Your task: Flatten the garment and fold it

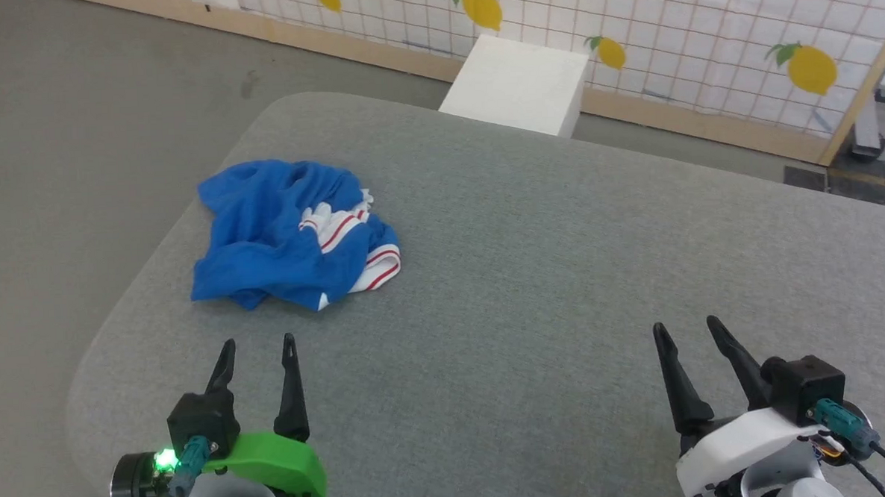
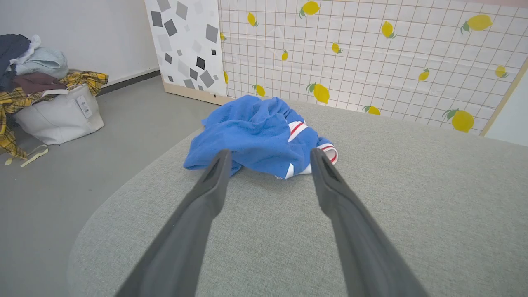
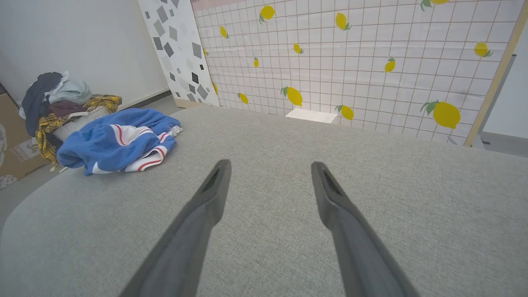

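The garment [image 1: 277, 233] lies crumpled in a heap on the left part of the grey padded table [image 1: 563, 273], royal blue with white sleeve cloth and red-and-white stripe trim showing at its right side; its print is hidden. My left gripper [image 1: 256, 348] stands open just short of the heap, fingers pointing at it. In the left wrist view the garment [image 2: 255, 136] sits right beyond the spread fingers [image 2: 214, 181]. My right gripper [image 1: 685, 329] is open over bare table at the lower right, far from the garment [image 3: 111, 142], which lies off to its left.
A white box [image 1: 517, 81] stands on the floor beyond the table's far edge, before a lemon-print grid screen [image 1: 665, 37]. A white bag piled with clothes [image 2: 49, 103] sits on the floor at the left. The table's rounded left corner [image 1: 90, 383] is close to my left gripper.
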Robot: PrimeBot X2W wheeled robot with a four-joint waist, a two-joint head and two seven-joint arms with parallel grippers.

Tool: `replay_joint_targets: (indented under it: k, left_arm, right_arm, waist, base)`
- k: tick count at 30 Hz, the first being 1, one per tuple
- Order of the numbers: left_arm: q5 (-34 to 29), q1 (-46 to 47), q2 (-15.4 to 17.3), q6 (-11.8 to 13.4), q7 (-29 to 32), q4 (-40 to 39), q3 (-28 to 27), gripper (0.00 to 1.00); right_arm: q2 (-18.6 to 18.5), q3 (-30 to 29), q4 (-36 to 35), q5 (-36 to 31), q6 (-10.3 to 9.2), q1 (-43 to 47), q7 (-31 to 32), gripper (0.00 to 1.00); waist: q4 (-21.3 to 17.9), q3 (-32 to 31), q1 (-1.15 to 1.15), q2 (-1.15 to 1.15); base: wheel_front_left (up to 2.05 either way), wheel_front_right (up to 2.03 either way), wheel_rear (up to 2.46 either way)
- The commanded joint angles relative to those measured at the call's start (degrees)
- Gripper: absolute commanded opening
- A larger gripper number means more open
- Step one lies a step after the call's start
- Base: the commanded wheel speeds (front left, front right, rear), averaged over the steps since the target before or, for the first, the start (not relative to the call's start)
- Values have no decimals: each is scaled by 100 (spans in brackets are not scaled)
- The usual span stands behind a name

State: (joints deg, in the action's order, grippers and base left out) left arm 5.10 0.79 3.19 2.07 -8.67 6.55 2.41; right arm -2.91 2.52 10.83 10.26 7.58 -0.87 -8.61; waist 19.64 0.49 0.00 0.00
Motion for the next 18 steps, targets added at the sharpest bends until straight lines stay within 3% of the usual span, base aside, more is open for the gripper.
replay_joint_targets:
  k: [1,18]
  left_arm:
    - [39,60,-19,26,-56,18,7,100]
    - [129,47,-24,105,-260,153,42,100]
  right_arm:
    - [1,20,48,55,-5,0,-59,100]
    - [2,141,325,166,-6,-2,-264,100]
  waist:
    - [108,4,0,0]
    - [587,-32,0,0]
  base:
    - [0,0,0]
    - [0,0,0]
